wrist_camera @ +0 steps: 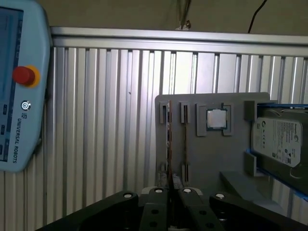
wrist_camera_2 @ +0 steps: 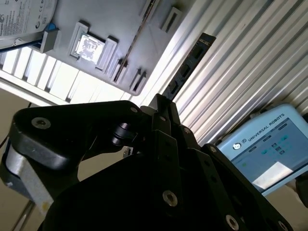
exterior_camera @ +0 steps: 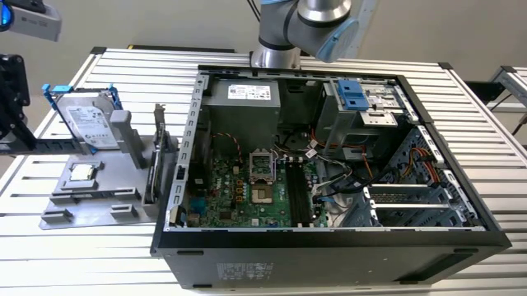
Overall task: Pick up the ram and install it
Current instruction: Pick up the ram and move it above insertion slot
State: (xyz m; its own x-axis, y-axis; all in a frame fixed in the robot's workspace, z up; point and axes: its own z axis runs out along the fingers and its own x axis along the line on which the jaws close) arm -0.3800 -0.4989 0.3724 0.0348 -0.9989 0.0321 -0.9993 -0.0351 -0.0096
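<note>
Nearest in the exterior view stood the open computer case (exterior_camera: 329, 246), and inside it the motherboard (exterior_camera: 234, 194) with its dark memory slots (exterior_camera: 297, 191) running near to far. Loose cables (exterior_camera: 334, 179) lay just beside those slots on the exterior view's right. I judged they could catch a board coming down and stop it seating. The slots were narrow, so a stick arriving tilted or off line would likely ride on a slot edge, and pressing it then could bend it or strain the motherboard.

At the exterior view's left, outside the case wall (exterior_camera: 196, 123), sat the grey tray (exterior_camera: 111, 182). It held a processor chip (exterior_camera: 82, 172), an upright expansion card (exterior_camera: 160, 139) and, farther back, the hard drive (exterior_camera: 86, 120).

In the second wrist view the gripper (wrist_camera_2: 161, 108) appeared clamped on the ram (wrist_camera_2: 190, 65). The stick reached out long beyond the fingers over the slatted table (wrist_camera_2: 250, 62), just beside the tray. With so much of its length free, it could pivot or slip in the grip and reach the slot askew.

I could not tell whether its far end was clear of the tray. If it was not, a sideways pull would lever the board. A low carry to the right risked striking the case wall.
</note>
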